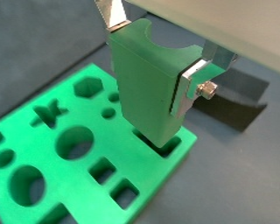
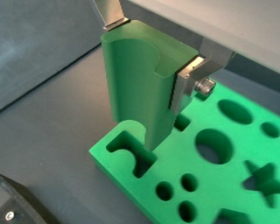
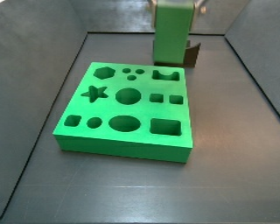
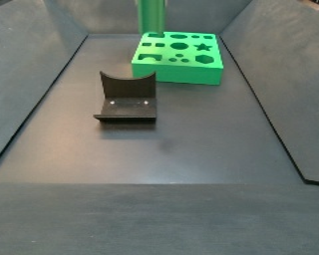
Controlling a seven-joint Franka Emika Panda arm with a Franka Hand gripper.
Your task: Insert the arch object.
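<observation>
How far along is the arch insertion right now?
Done: the gripper has the green arch piece clamped, upright. In hand: its lower end is still clear of the arch-shaped hole at the green board's corner. Left: all of it is above the board, so bring it over the hole, push down, then release.

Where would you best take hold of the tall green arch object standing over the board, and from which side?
Grip the arch object near its top, across its two flat parallel sides, coming from above: it is held upright in the air, leaving its foot free for the green board's arch hole. The gripper clamps it there.
</observation>
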